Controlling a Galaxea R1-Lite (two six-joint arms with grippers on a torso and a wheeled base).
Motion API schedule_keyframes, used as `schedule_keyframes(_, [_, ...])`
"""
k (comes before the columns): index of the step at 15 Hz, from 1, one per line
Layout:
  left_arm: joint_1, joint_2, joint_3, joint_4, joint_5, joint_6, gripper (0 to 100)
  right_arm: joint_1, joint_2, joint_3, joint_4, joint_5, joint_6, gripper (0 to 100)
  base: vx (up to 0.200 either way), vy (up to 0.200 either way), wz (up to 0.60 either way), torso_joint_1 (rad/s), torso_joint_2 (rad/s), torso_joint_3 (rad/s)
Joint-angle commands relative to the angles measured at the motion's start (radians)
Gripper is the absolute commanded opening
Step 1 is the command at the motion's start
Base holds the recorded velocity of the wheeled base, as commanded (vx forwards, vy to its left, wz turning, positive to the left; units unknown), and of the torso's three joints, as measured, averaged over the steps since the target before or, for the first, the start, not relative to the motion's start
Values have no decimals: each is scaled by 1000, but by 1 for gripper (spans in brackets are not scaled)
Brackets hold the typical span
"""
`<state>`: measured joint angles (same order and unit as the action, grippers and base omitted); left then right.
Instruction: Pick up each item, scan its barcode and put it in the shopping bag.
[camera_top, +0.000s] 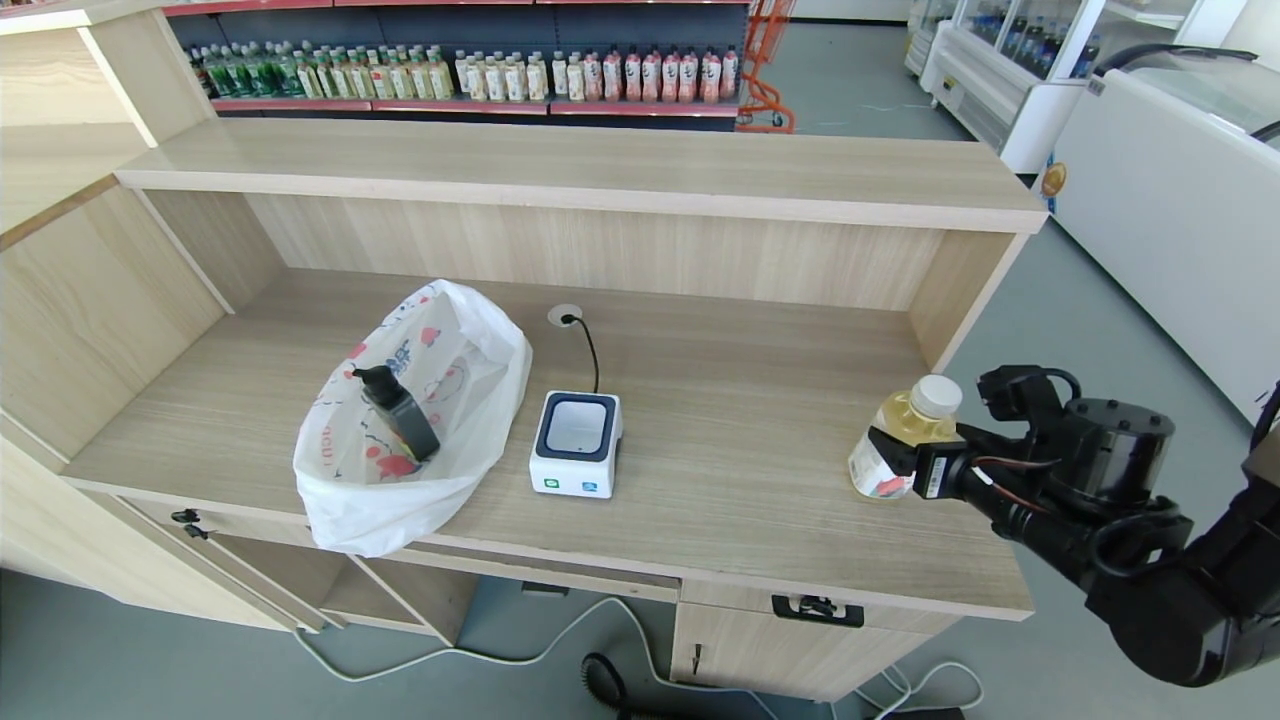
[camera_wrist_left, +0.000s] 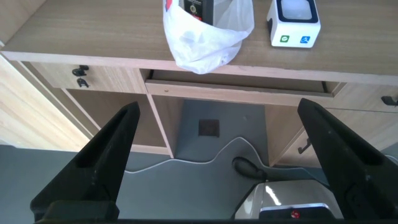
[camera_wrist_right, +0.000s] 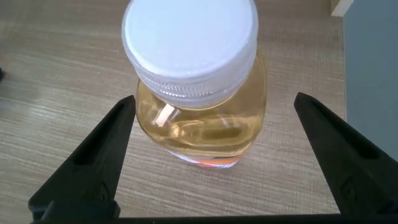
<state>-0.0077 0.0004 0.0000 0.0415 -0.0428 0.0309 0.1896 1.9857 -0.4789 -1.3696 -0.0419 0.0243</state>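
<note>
One right tool (camera_wrist_right: 214, 102), spread, seemingly straddles bottle (camera_wrist_right: 202, 134).

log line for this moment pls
right gripper open around bottle on counter | left gripper open, empty | pump bottle in shopping bag

Your left gripper (camera_wrist_left: 219, 109) hangs in front of the bench (camera_wrist_left: 93, 37), out over the grey floor (camera_wrist_left: 199, 193), with its two black fingers (camera_wrist_left: 102, 158) spread wide apart. On the bench you can see the white shopping bag (camera_wrist_left: 202, 37) sagging over the front edge, a dark item (camera_wrist_left: 208, 7) inside it. The white scanner (camera_wrist_left: 295, 22) sits just beside the bag. A pale cable (camera_wrist_left: 186, 163) trails across the floor under the bench.
</note>
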Motion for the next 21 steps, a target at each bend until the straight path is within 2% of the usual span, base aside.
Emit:
schedule_keyframes(1, [0,0,0,0,0,0,100,5,39,-23,-16,2,0,100,0,0,0,0,0,0])
schedule_keyframes(18, [0,0,0,0,0,0,100,50,216,-178,-103,2,-47,100,0,0,0,0,0,0])
schedule_keyframes(19, [0,0,0,0,0,0,100,50,216,-182,-108,2,-49,0,0,0,0,0,0,0])
schedule_keyframes(21, [0,0,0,0,0,0,100,47,202,-182,-108,2,-49,0,0,0,0,0,0,0])
